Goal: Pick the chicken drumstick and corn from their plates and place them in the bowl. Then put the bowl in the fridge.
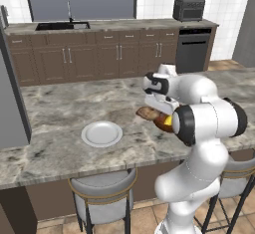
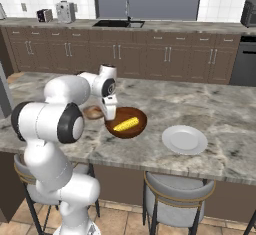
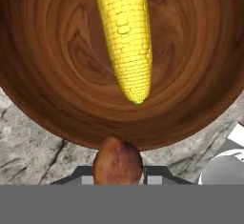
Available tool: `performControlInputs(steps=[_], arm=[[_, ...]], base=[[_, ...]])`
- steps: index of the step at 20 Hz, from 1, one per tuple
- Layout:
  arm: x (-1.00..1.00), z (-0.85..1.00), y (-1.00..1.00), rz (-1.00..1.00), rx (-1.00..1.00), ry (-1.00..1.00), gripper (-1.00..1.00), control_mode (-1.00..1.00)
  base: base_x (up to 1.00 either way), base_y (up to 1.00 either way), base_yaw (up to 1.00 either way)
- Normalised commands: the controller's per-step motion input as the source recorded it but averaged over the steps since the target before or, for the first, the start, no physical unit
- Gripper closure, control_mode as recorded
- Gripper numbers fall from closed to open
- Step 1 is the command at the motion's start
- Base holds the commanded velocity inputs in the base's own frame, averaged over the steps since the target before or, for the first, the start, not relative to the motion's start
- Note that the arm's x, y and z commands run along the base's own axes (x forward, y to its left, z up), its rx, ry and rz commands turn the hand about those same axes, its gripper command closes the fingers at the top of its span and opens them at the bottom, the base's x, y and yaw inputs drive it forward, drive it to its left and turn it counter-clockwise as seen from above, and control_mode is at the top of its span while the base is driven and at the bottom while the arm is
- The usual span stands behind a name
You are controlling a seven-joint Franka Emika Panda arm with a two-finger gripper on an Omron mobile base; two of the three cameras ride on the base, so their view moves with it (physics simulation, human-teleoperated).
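Observation:
My gripper (image 3: 117, 173) is shut on the golden-brown chicken drumstick (image 3: 117, 160), which hangs just over the near rim of the reddish-brown bowl (image 3: 52, 75). The yellow corn (image 3: 125, 37) lies inside the bowl. In the right base view the gripper (image 2: 109, 115) points down at the left edge of the bowl (image 2: 140, 125), with the corn (image 2: 125, 124) in it and the drumstick (image 2: 92, 112) sticking out to the left. In the left base view the drumstick (image 1: 147, 112) shows beside the gripper (image 1: 158, 109), and my arm hides most of the bowl (image 1: 163, 123). Two white plates sit bare on the counter.
The bowl and plates rest on a marble island counter (image 2: 210, 104) with grey stools (image 2: 177, 199) at its near edge. Behind stand dark brown cabinets (image 1: 99, 54), a sink (image 1: 62, 26) and a dishwasher (image 1: 193, 49). A grey panel (image 1: 10, 108) rises at the left.

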Motion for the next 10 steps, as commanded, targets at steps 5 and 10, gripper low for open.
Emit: performControlInputs(steps=[5, 10], arm=[[0.11, 0.00, -0.59, 0.00, 0.00, 0.05, 1.00, -1.00], [0.14, -0.01, -0.51, -0.01, 0.00, 0.01, 1.00, -1.00]], base=[[0.00, 0.00, 0.00], [0.00, 0.00, 0.00]])
